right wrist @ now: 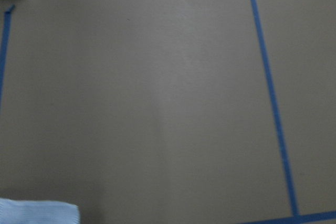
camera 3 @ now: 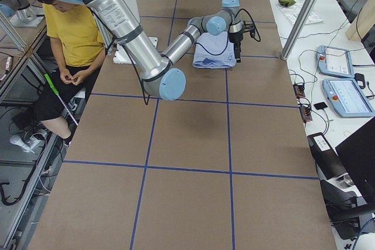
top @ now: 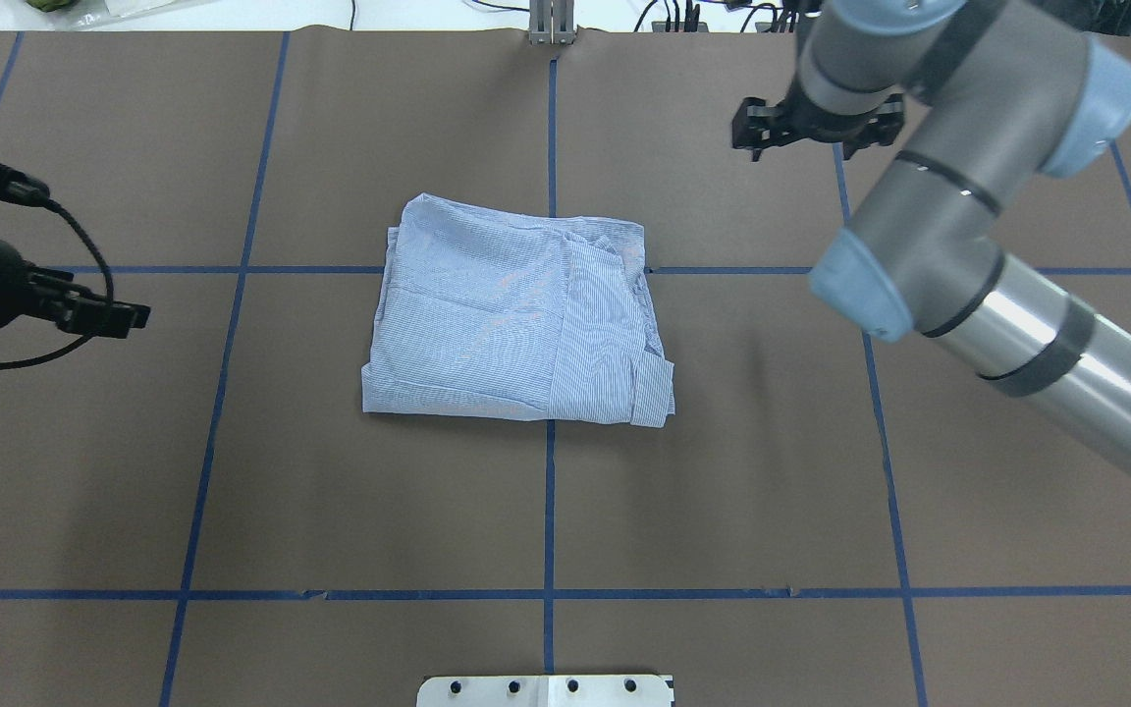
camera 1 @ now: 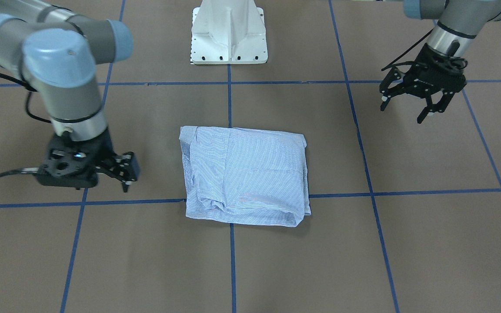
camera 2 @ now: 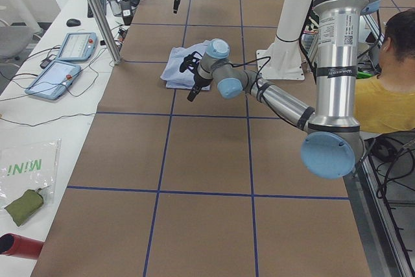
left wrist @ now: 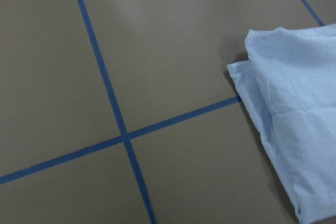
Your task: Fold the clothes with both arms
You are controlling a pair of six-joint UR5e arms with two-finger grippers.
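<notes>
Lying folded on the brown tabletop (camera 1: 407, 243), the striped shirt (camera 1: 246, 174) sits before the white pedestal (camera 1: 229, 32); the left claw (camera 1: 405, 108) hangs spread, the right claw (camera 1: 126, 176) too. Overhead, both claws flank the shirt, apart from it.

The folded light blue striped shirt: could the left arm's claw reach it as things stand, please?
Probably yes: the left claw hangs open beside the folded light blue striped shirt, with only bare brown table between them.
</notes>
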